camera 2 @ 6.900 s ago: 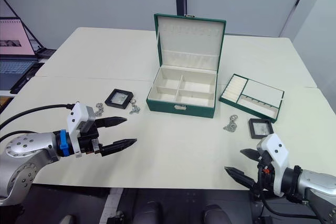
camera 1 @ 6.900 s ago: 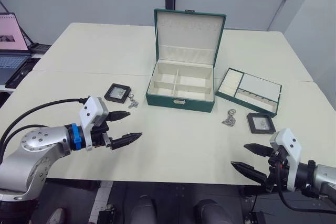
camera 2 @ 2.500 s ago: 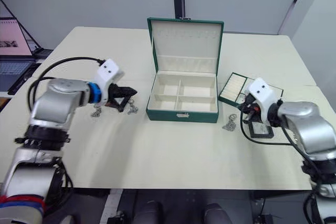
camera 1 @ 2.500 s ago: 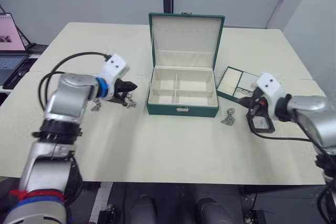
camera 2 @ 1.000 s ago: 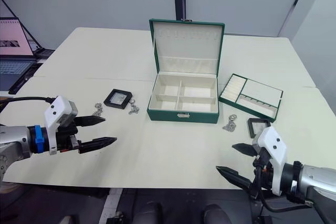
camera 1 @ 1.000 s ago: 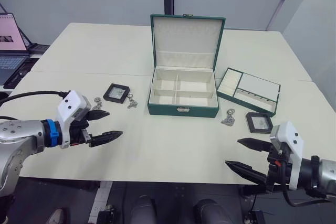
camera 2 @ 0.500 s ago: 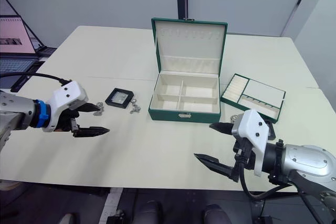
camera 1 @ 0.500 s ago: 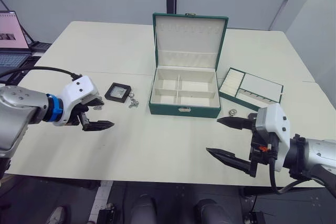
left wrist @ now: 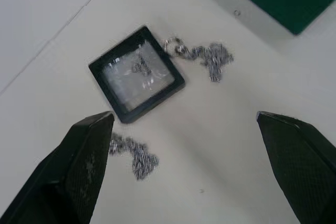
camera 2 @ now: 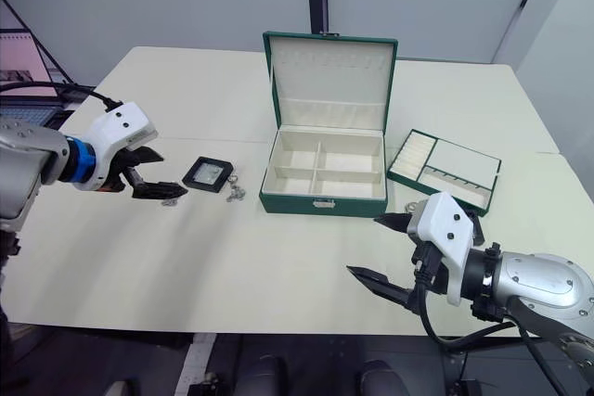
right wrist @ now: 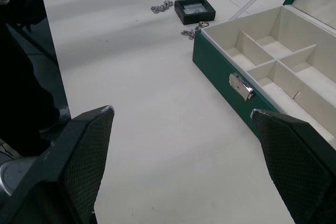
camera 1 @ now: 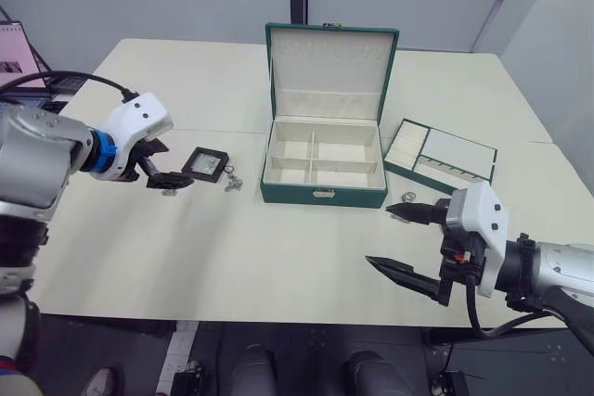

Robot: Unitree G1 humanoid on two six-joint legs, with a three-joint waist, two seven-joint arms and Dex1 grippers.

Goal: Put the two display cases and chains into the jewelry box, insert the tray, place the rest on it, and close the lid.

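The left tool [left wrist: 184, 166], wide open and empty, hangs over a display case [left wrist: 136, 74] flanked by two chains [left wrist: 205, 56]. The right tool [camera 2: 388, 249], equally spread and empty, hides the second display case; the jewelry box [camera 2: 323, 172] stands open on the counter [camera 2: 241, 248].

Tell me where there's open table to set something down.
Free: the wide strip in front of the jewelry box, between the two pincers. Crowded: left of the box, around the display case and chains; right, near the tray.
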